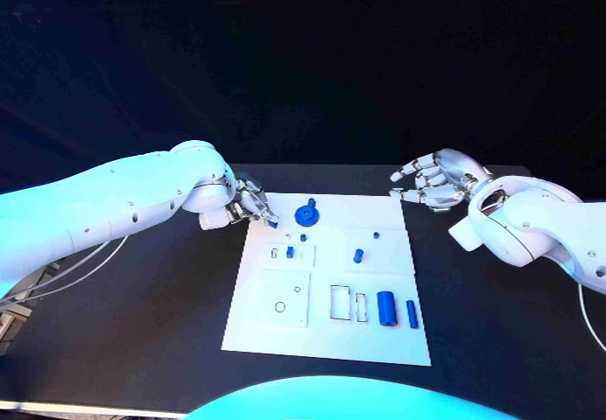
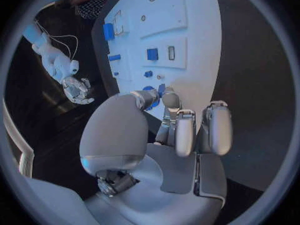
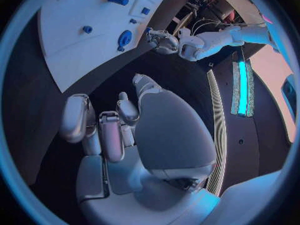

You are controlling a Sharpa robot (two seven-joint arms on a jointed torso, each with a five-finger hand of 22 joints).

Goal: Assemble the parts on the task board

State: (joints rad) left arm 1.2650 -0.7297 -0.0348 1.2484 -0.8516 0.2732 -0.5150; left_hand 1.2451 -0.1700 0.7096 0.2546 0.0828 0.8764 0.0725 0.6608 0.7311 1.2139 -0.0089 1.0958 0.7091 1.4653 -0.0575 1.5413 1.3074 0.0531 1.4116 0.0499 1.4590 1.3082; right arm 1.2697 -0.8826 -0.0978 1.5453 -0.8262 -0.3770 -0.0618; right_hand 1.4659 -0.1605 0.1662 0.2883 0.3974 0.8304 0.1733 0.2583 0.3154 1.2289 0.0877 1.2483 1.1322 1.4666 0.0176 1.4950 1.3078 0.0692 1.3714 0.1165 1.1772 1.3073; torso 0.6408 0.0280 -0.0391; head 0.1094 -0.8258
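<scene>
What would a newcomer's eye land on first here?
The white task board in the middle of the black table, dotted with small blue parts, the round blue part near its far edge standing out. Next, the left hand at the board's far left corner, and the right hand, fingers curled, off its far right corner.

Dim room, cool blue-cyan wash, bright glare on white arms, fisheye bending in wrist views, dark vignetted rims

Setting is reading as a robotics lab or demo booth: a black table (image 1: 151,306) is standing against a dark backdrop, carrying a white task board (image 1: 331,341) with recessed slots and small blue parts (image 1: 388,309). Two white robot arms are reaching in, and a glowing light strip (image 3: 242,87) is running along the robot's own base.
</scene>
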